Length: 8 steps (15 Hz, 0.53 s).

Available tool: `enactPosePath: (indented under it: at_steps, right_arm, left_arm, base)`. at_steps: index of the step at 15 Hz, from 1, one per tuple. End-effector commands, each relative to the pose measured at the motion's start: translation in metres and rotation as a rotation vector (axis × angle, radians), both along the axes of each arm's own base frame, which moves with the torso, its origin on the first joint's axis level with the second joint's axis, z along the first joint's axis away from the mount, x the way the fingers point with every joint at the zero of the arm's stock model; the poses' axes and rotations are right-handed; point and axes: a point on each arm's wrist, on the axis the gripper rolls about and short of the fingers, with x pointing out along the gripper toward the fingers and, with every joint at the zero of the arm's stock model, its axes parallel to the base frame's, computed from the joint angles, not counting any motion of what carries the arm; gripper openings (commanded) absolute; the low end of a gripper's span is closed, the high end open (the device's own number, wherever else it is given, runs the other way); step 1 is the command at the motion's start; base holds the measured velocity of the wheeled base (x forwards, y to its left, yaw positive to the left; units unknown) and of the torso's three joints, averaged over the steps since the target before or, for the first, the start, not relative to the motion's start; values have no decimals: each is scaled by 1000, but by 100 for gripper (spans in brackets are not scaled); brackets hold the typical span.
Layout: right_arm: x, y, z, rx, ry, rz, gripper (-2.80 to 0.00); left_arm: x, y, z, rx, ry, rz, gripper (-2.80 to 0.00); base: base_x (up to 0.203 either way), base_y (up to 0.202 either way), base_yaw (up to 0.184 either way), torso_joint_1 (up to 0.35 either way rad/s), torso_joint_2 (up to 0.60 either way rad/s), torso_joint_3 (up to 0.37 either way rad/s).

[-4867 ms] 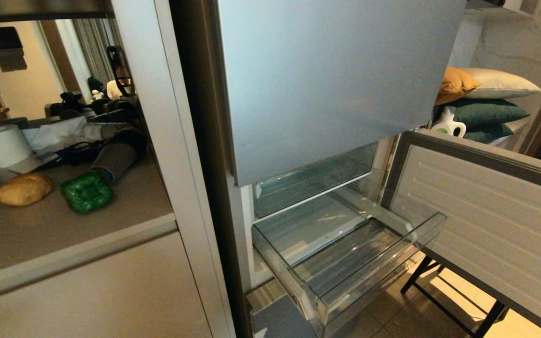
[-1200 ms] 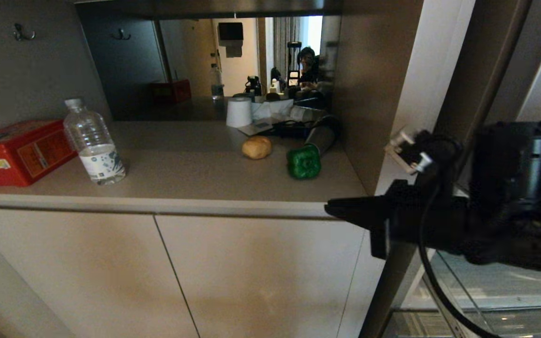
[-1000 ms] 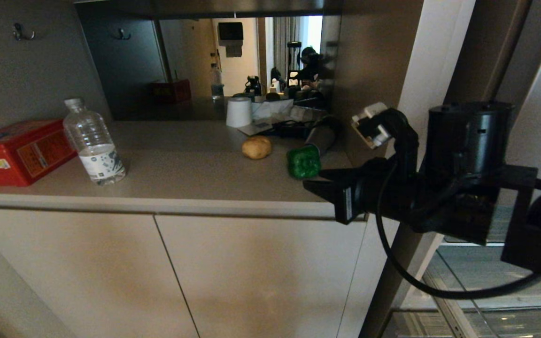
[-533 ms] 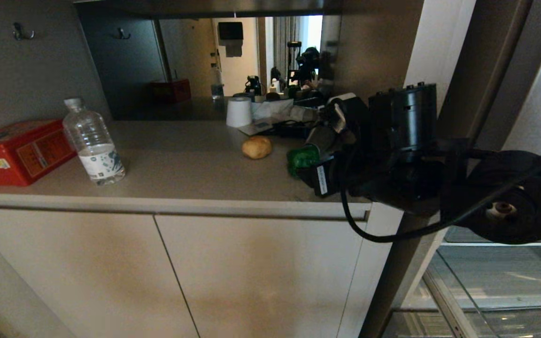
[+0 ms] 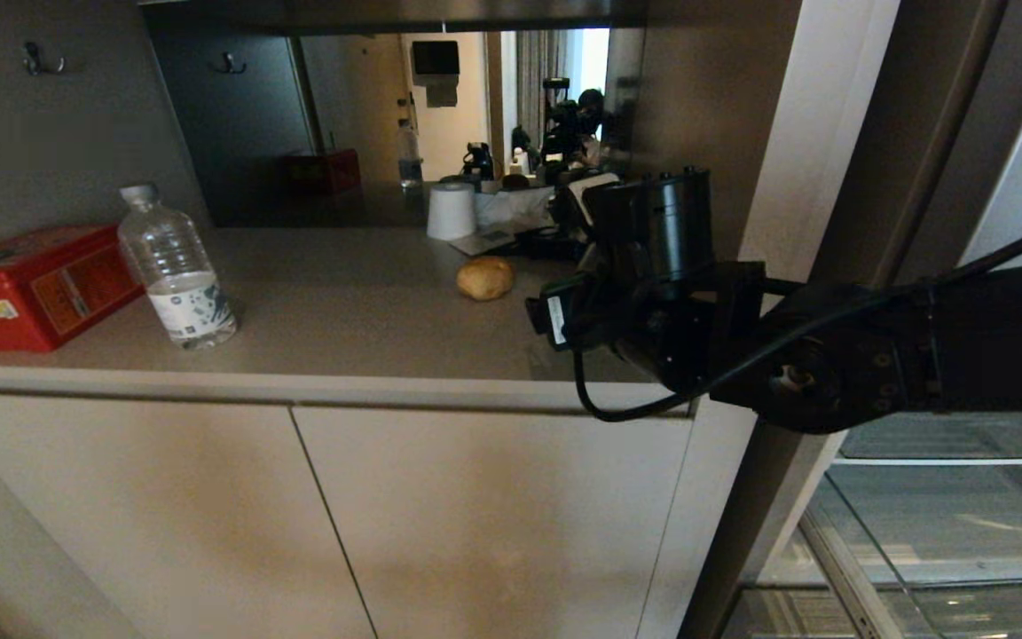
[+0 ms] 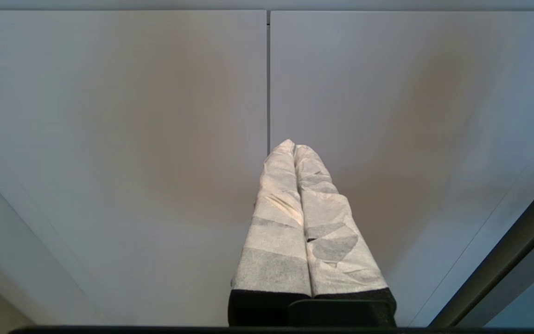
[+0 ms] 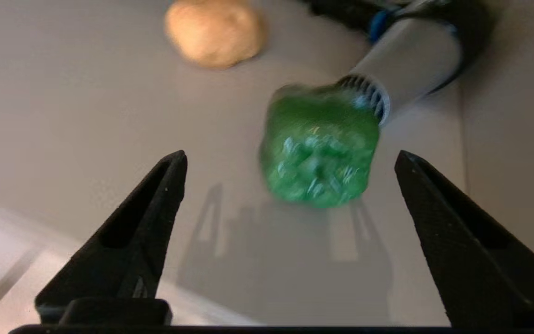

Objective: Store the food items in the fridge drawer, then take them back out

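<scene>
Now the right hand (image 7: pixel 290 160), spread wide, faces the pepper (image 7: pixel 319 146) lying just ahead between its fingers (image 7: pixel 146 213) on the bench (image 5: pixel 342 328).

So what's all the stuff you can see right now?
potato: 1, tan, on the counter
bell pepper: 1, green, on the counter against a grey tube
water bottle: 1, clear, counter's left part
tin box: 1, red, left of the bottle
paper roll: 1, white, at the back
cabinet doors: 2, beige, under the counter
right gripper: 1, black, open, facing the pepper
left gripper: 1, white-wrapped, shut, facing the cabinet doors
</scene>
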Motion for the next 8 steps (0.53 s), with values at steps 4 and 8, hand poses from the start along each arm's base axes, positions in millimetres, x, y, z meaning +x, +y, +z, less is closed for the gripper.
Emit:
enactPosePath:
  at_steps: [4,8]
  right_arm:
    - [19,9,-5,26,-40,-36,0]
    - [45,15,-13,38,-54,-70,0]
  left_arm:
    - [0,0,-2,-1,6,0,-280]
    - [0,0,-2,-1,6,0,-280]
  base:
    - [0,0,0,0,0,0]
    - [0,0,0,0,0,0]
